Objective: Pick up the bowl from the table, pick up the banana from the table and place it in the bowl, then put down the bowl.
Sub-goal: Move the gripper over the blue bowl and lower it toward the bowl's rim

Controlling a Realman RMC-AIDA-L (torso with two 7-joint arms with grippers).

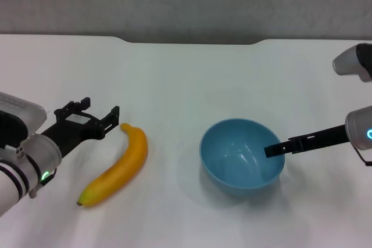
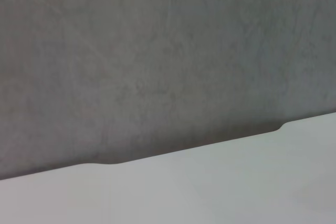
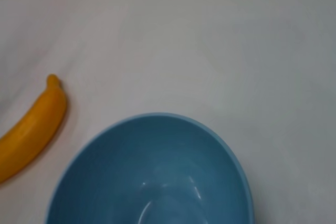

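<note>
Right gripper (image 1: pixel 270 150) is reaching in over the bowl's (image 1: pixel 241 158) near rim, one dark finger poking inside it; can't tell if it's actually pinching the rim or not. The bowl sits on the table (image 1: pixel 186 79) directly under that gripper. Over on the other side, the left gripper (image 1: pixel 100 119) has its fingers spread apart, holding nothing, with the banana (image 1: pixel 119 166) lying just beside its tips.

Progress-wise I'd say we're right at the start: bowl not lifted, banana not grabbed, nothing inside the bowl. Everything's left to do.

No brands or writing visible anywhere.
</note>
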